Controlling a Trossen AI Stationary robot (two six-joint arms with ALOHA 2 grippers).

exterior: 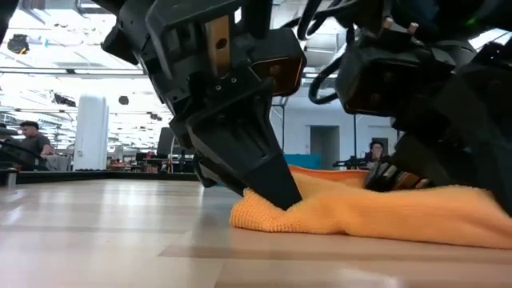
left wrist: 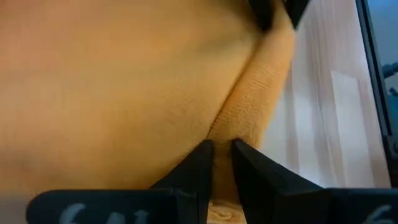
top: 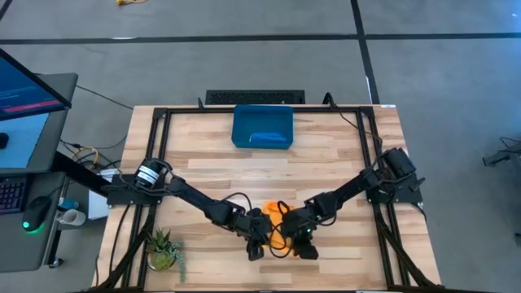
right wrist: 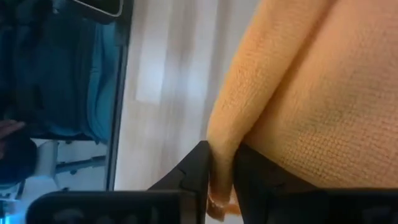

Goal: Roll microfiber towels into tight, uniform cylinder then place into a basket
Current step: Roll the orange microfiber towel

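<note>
The yellow-orange towel (top: 278, 215) lies bunched on the table near the front middle; in the low view it is a low, thick fold (exterior: 360, 212) resting on the wood. My left gripper (top: 259, 244) is shut on its left end, and my right gripper (top: 306, 244) is shut on its right end. The dark blue basket (top: 244, 122) stands at the far middle with a lighter blue towel (top: 267, 138) lying in it. My left gripper pinches a raised fold at the towel's left end (left wrist: 231, 127) between its two fingers, slanting down from the table's left. The dark fingertip (exterior: 280, 194) digs into the cloth, which stays on the table. My right gripper has a narrow fold at the towel's edge (right wrist: 222, 146) between its two fingers, slanting down from the table's right. How many layers, I cannot tell. The towel rests on the table.
A small potted plant (top: 163, 248) stands at the front left corner. A black keyboard-like bar (top: 254, 98) lies beyond the far edge behind the basket. Bare wood (top: 269, 175) lies between towel and basket. People (exterior: 32, 144) sit in the room beyond.
</note>
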